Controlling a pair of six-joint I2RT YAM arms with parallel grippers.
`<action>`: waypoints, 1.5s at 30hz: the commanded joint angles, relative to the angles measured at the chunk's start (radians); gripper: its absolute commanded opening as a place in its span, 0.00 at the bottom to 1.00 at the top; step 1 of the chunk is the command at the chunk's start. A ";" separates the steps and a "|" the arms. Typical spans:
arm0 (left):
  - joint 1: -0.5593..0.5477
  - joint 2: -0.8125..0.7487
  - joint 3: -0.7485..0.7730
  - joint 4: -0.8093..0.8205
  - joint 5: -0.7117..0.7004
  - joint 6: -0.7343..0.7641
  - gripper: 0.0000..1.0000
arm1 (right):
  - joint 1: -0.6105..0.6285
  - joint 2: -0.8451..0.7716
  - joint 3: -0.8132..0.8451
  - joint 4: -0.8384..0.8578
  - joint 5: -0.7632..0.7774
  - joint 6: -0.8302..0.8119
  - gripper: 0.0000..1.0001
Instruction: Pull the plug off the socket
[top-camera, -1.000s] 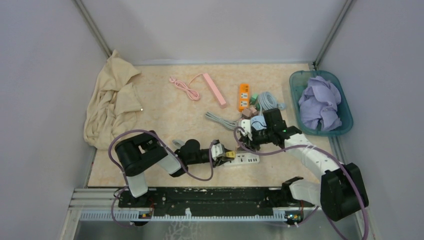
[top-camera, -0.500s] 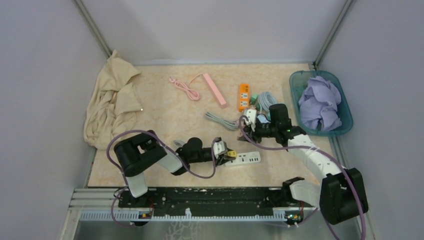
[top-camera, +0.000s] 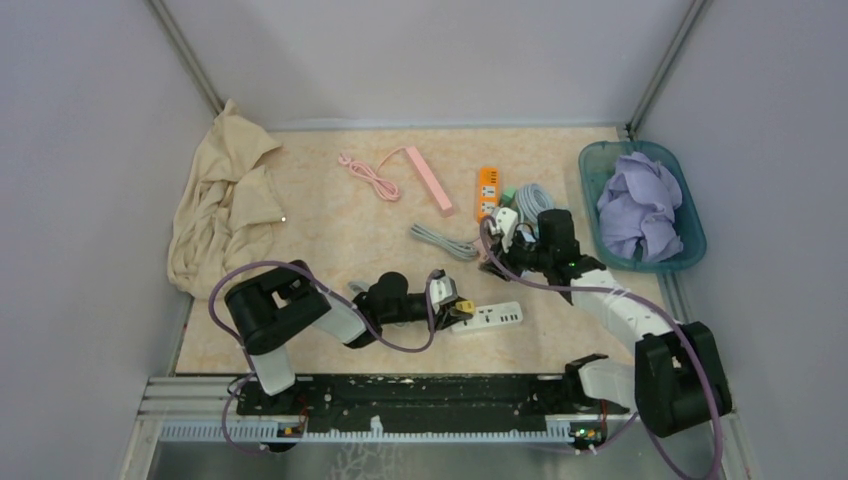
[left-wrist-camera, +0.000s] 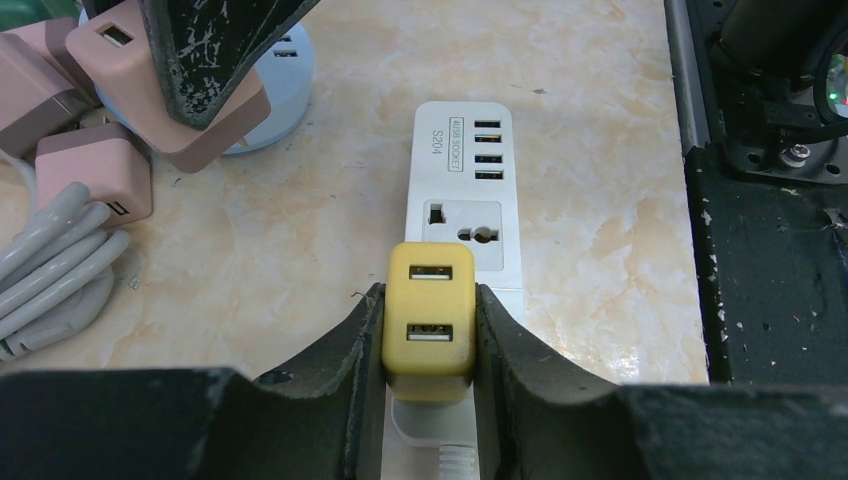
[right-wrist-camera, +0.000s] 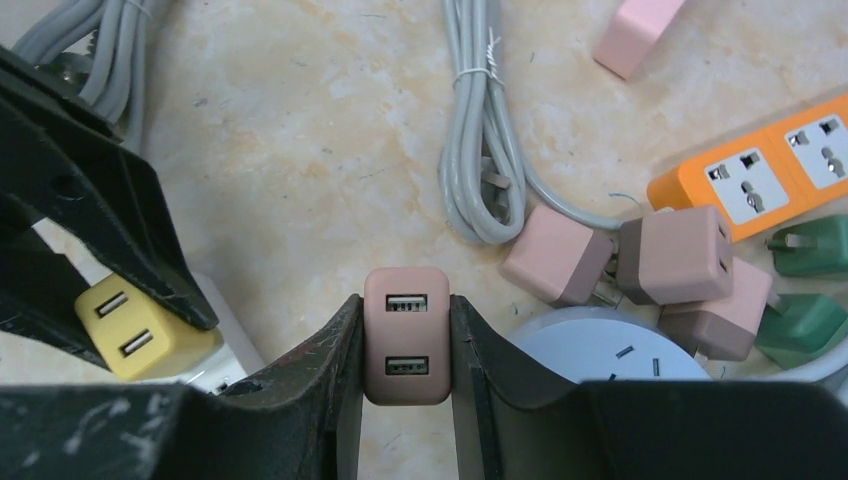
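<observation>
A yellow two-port USB plug (left-wrist-camera: 429, 320) stands on the near end of a white power strip (left-wrist-camera: 470, 200), its pins hidden. My left gripper (left-wrist-camera: 429, 300) is shut on the plug's sides; the pair lies low at the table's front centre (top-camera: 458, 307). My right gripper (right-wrist-camera: 405, 310) is shut on a pink two-port plug (right-wrist-camera: 406, 335), held above the bare table, apart from any socket. In the top view the right gripper (top-camera: 497, 240) hovers behind the white strip (top-camera: 492, 318), beside a round pale-blue socket (right-wrist-camera: 610, 350).
Loose pink cube plugs (right-wrist-camera: 550, 255), green plugs (right-wrist-camera: 800, 250), an orange strip (top-camera: 487, 192) and a coiled grey cable (top-camera: 445, 240) crowd the area around the right gripper. A pink strip (top-camera: 430, 180), a cream cloth (top-camera: 225, 200) and a teal basket (top-camera: 594, 160) lie farther back.
My right gripper has carried the pink plug back, away from the white strip. The left gripper keeps its hold on the yellow plug and has barely moved.
</observation>
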 joint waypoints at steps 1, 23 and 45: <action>-0.003 0.002 -0.007 -0.115 0.012 -0.038 0.30 | 0.009 0.035 0.008 0.108 0.074 0.095 0.03; -0.004 -0.155 -0.055 -0.109 -0.017 -0.053 0.70 | 0.085 0.159 0.050 0.122 0.279 0.142 0.41; -0.003 -0.600 -0.288 -0.147 -0.144 -0.217 0.79 | 0.045 -0.038 0.078 -0.076 -0.130 -0.058 0.50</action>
